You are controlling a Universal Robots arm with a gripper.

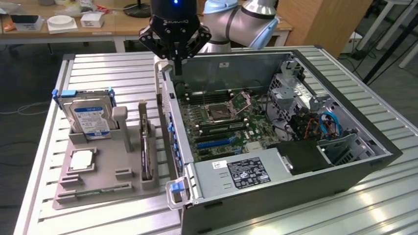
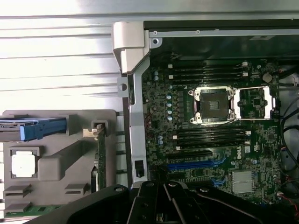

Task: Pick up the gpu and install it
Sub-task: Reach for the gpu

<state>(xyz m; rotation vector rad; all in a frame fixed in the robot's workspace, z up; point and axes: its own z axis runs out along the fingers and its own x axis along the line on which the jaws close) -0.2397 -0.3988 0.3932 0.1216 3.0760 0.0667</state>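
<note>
A grey holder tray [image 1: 98, 174] is being carried by the slatted metal table [image 1: 104, 68], nearest on the exterior view's left. A green memory stick [image 1: 98, 192] is being kept flat in the tray's front slot. The gpu [image 1: 145, 149] is being held on edge in a slot on the tray's side nearest the case, untouched and well apart from the gripper. In the wrist view the gpu [image 2: 100, 158] is being seen edge-on as a thin sliver. A square processor chip [image 1: 81, 160] and, behind it, the hard drive [image 1: 89, 117] with blue rails are being kept in the same tray. Just beside the tray, the open computer case [image 1: 294, 196] is being shown with its motherboard [image 1: 222, 117] exposed. Farther back, the gripper [image 1: 176, 63] is being held above the case's far corner on the exterior view's left, fingers pressed together, nothing being gripped.
</note>
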